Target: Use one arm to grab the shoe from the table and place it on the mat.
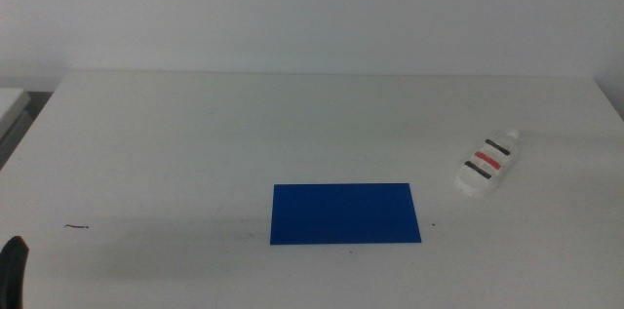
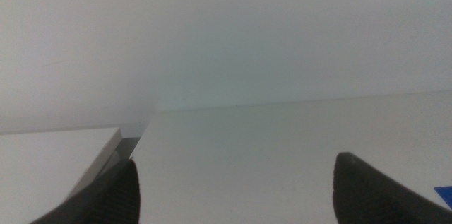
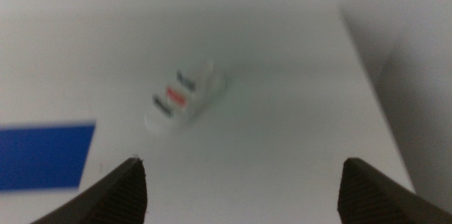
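Shoe [image 1: 487,164]: we see it on the table [image 1: 195,153], right of the mat [image 1: 345,213], apart.
Right gripper [image 3: 240,189]: jaws spread, empty, facing the shoe.
Left gripper [image 2: 233,189]: spread, waiting.

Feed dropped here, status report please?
Left gripper and right gripper open, empty. Small white strapped shoe on white table, beside flat blue mat. Nothing between.

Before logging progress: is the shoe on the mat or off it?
Off. The shoe lies on the bare table, right of the mat, not touching it.
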Robot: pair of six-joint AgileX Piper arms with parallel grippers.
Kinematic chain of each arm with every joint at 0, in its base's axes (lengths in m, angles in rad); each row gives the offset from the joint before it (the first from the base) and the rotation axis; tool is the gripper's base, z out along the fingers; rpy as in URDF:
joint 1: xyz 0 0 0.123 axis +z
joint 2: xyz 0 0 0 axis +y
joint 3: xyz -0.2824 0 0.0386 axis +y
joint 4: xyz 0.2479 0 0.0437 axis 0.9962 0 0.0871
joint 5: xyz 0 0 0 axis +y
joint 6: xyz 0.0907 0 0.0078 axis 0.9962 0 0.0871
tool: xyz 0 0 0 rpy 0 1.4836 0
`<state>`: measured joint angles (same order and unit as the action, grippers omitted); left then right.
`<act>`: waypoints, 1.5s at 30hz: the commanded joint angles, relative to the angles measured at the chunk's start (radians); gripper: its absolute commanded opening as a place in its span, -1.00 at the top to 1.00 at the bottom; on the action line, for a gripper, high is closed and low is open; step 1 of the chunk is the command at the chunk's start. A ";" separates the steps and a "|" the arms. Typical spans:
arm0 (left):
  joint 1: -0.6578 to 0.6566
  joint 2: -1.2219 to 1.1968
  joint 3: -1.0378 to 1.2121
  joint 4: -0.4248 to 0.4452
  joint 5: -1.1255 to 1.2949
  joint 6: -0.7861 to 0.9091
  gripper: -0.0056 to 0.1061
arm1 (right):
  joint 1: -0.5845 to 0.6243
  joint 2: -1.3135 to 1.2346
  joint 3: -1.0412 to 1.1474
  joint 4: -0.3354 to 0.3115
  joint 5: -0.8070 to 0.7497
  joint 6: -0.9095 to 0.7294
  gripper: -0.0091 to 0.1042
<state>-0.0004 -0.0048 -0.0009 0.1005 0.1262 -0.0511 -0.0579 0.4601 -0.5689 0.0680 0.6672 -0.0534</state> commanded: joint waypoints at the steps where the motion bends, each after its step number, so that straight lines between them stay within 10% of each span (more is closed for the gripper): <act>1: 0.002 0.005 0.001 -0.004 -0.010 -0.003 -0.78 | -0.001 0.149 -0.103 -0.010 0.108 -0.005 -0.78; 8: 0.002 0.005 0.001 -0.004 -0.010 -0.003 -0.78 | 0.025 0.582 -0.399 0.032 0.344 0.244 -0.78; 14: 0.002 0.005 0.001 -0.004 -0.010 -0.003 -0.78 | 0.160 0.879 -0.600 -0.294 0.450 0.859 -0.78; 16: 0.002 0.005 0.001 -0.004 -0.010 -0.003 -0.78 | 0.189 0.949 -0.653 -0.280 0.449 0.975 -0.78; 28: 0.002 0.005 0.001 -0.004 -0.010 -0.003 -0.78 | 0.249 1.268 -0.835 -0.068 0.315 1.014 -0.78; 45: 0.002 0.005 0.001 -0.004 -0.010 -0.003 -0.78 | 0.212 1.515 -0.954 -0.157 0.201 0.966 -0.78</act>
<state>-0.0004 -0.0048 -0.0009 0.1005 0.1262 -0.0511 0.1625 1.9543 -1.5036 -0.0746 0.8535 0.9289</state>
